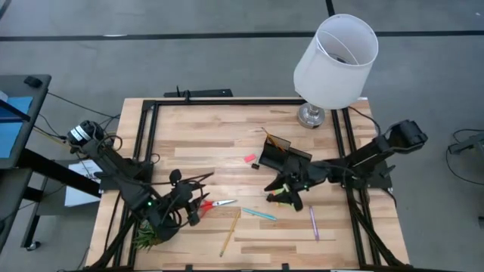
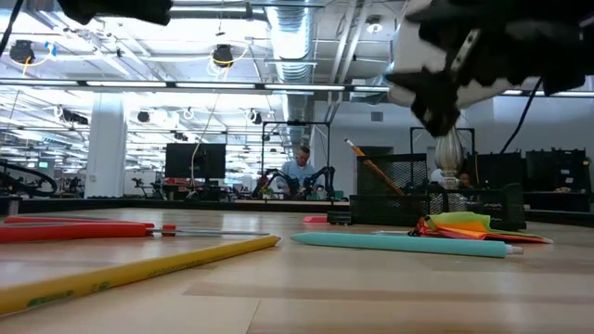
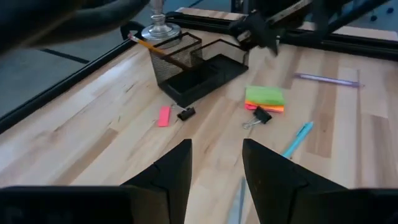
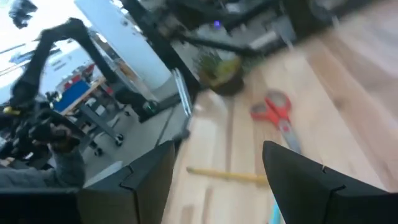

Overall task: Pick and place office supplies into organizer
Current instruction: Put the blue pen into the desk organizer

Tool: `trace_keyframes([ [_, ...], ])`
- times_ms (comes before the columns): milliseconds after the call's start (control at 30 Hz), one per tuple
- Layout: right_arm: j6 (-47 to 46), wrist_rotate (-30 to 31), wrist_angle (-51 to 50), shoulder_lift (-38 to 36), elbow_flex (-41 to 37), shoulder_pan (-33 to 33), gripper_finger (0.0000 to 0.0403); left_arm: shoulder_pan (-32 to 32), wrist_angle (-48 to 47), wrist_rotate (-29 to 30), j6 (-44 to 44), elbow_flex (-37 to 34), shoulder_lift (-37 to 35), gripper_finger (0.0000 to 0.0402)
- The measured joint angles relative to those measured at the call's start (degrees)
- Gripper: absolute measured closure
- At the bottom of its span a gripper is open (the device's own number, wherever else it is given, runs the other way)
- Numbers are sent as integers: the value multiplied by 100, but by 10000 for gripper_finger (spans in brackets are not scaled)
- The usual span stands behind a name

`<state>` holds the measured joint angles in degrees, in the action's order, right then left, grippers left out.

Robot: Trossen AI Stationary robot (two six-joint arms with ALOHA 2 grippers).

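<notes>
The black mesh organizer point(image 1: 284, 156) stands mid-table with an orange pencil point(image 3: 163, 53) leaning in its taller section. My right gripper point(image 1: 285, 190) hovers open and empty above the lime and orange sticky-note pad point(image 3: 264, 98), just near of the organizer. My left gripper point(image 1: 195, 209) is open and empty beside the handles of the red-handled scissors point(image 1: 216, 203), which lie flat. A pink eraser point(image 1: 249, 158), a teal pen point(image 1: 259, 214), a purple pen point(image 1: 313, 223) and a yellow pencil point(image 1: 230, 233) lie flat on the table.
A white-shaded lamp point(image 1: 334, 54) stands at the far right behind the organizer. A small green plant point(image 1: 147, 235) sits at the near left under my left arm. Two black binder clips point(image 3: 185, 114) point(image 3: 258, 116) lie near the organizer. A black frame rail point(image 1: 227, 101) borders the table.
</notes>
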<state>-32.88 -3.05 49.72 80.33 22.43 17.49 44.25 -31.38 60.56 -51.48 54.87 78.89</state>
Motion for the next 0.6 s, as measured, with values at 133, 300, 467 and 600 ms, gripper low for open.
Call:
trace_keyframes([
  [133,356,303,-136,-352,185,309,163,-31,51,85,50,-2,-2,267],
  [300,273,795,-1735,-880,796,773,163,-50,48,59,-5,-2,-2,267],
  [467,-54,2688,-5394,-948,2006,1346,163,-61,52,66,-18,-2,-2,267],
  [600,-753,3177,-6667,-607,2622,1775,163,-68,48,78,-25,-2,-2,267],
])
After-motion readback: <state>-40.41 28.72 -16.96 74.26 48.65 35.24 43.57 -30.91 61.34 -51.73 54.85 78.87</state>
